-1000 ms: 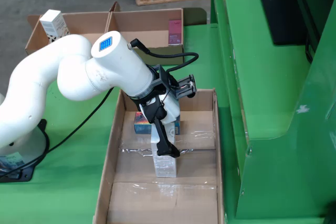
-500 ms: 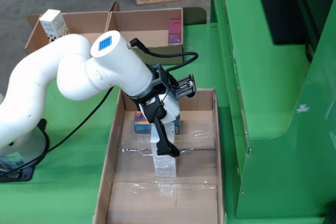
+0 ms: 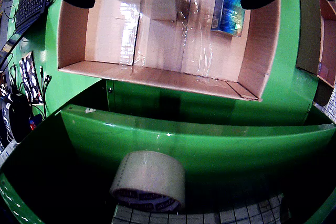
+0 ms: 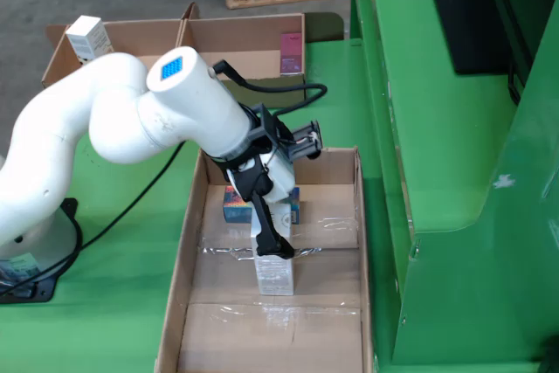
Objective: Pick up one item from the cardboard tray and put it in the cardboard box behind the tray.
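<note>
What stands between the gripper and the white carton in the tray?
Nothing visible. In the fixed view the gripper is already down at the top of the white carton, a black finger overlapping it. The blue box sits behind it in the cardboard tray, not between them.

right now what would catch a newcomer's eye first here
The white arm reaching from the left over the long tray, its gripper down at an upright white box mid-tray. In the wrist view, a tape roll sits low in a green trough.
</note>
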